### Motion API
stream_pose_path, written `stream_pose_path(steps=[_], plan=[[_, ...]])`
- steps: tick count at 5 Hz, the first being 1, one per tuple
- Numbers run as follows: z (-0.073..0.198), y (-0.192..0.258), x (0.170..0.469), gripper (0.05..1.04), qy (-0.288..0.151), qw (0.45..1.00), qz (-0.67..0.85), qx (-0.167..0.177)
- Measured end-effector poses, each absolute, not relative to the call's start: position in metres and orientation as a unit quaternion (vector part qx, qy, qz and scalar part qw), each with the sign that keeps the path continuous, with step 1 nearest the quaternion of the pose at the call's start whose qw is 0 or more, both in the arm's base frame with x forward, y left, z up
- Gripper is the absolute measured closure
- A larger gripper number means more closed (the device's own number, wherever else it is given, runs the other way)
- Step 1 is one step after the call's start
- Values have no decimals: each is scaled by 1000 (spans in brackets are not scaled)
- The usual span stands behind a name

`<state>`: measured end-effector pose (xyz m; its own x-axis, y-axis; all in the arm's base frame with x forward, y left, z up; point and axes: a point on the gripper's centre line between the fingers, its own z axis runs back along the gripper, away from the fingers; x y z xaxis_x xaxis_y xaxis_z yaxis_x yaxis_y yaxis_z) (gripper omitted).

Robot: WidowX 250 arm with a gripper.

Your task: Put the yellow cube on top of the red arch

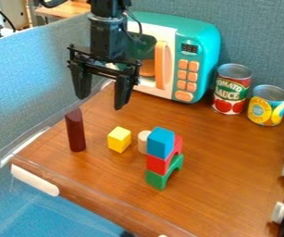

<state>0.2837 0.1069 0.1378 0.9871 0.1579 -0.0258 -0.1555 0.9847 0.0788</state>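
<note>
1. The black two-finger gripper [101, 102] hangs over the far left of the brown wooden tabletop [231, 157], fingers spread wide.
2. Below it a small yellow cube [119, 139] sits on the wood, between an upright dark-red block [75, 130] and a pale round block [143, 141].
3. Just beside that is a stack — green arch [157, 180] at the bottom, red arch [158, 165] in the middle, blue block [160, 142] on top.
4. Behind stand a teal toy microwave [203, 41] and, to its right, two labelled tin cans [231, 90].
</note>
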Motion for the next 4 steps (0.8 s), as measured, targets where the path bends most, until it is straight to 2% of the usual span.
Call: stream_pose_path(steps=[2, 4], plan=[[112, 107, 291, 83, 45, 995, 74, 41], [96, 108, 308, 82, 55, 996, 62, 44]])
